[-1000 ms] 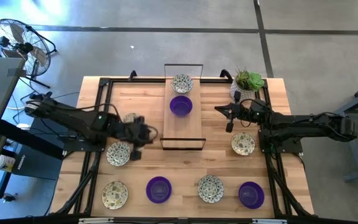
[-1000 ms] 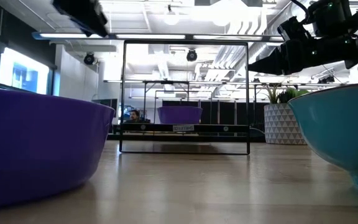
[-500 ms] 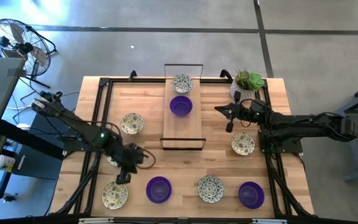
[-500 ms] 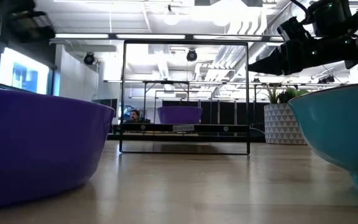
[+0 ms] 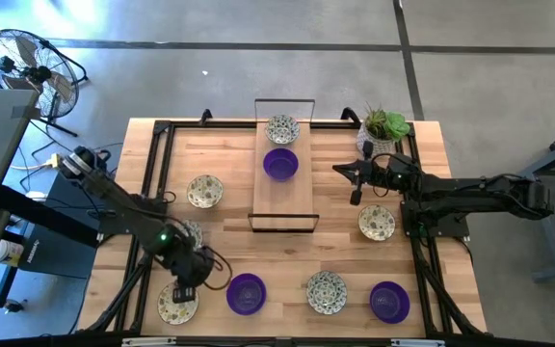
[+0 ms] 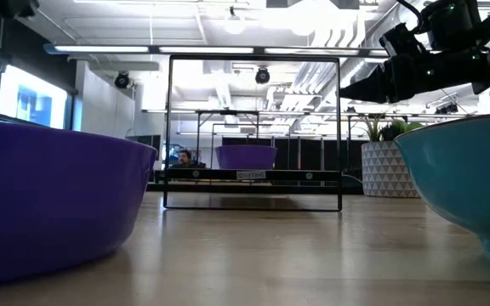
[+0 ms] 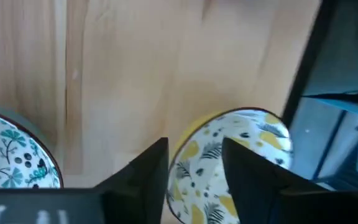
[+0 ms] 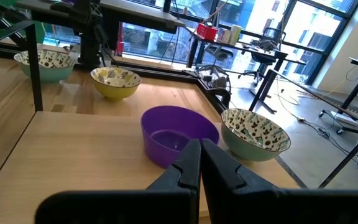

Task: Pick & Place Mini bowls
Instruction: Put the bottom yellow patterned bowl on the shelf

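Observation:
Several mini bowls, purple or cream with dark patterns, stand on their bases around the wooden table. My left gripper hangs open over the near-left patterned bowl, pointing steeply down. In the left wrist view its fingers stand either side of that yellow-walled bowl's rim, one over the inside and one outside; I see no touch. My right gripper is shut and level at the right, pointing at the purple bowl on the board.
A wooden board in a black wire frame holds a purple bowl and a patterned one. A potted plant stands at the far right. Another patterned bowl sits close beside my left gripper, and a purple bowl lies to its right.
My left gripper has swung from beside the board toward the table's near edge and sunk, tipping over until it points steeply down above the near-left patterned bowl. No bowl has moved.

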`<state>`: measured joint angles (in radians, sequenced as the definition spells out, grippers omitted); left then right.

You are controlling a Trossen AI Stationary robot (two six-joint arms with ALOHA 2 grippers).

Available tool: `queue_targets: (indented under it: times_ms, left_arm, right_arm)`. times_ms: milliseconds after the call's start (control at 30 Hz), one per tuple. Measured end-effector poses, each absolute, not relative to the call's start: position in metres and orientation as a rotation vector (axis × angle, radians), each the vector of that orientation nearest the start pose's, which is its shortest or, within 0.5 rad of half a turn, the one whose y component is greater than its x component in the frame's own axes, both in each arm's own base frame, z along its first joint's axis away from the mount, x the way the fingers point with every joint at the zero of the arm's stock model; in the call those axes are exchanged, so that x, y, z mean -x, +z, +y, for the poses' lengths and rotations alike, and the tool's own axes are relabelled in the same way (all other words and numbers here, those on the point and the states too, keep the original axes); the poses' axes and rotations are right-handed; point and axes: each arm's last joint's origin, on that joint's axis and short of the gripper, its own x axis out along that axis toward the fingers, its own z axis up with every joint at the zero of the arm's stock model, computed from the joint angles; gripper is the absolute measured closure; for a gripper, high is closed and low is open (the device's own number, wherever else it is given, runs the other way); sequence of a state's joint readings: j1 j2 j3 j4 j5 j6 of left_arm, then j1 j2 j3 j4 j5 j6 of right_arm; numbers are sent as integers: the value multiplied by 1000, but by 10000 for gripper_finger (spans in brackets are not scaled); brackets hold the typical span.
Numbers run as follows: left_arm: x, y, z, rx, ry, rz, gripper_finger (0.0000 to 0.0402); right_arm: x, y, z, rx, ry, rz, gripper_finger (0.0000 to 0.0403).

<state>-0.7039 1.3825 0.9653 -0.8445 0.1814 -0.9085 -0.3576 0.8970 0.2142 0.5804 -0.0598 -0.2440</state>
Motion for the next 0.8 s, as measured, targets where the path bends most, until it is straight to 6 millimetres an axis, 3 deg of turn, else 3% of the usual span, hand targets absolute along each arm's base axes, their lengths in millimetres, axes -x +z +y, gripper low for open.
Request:
queue_targets:
  times_ms: [333,800]
  left_arm:
    - [-177,208,-183,345,-72,1556,241]
    - [-177,200,-181,283,-114,1518,241]
  right_arm:
    - [-169,192,-61,221,-283,136,401]
    - [-169,192,-61,220,-283,136,401]
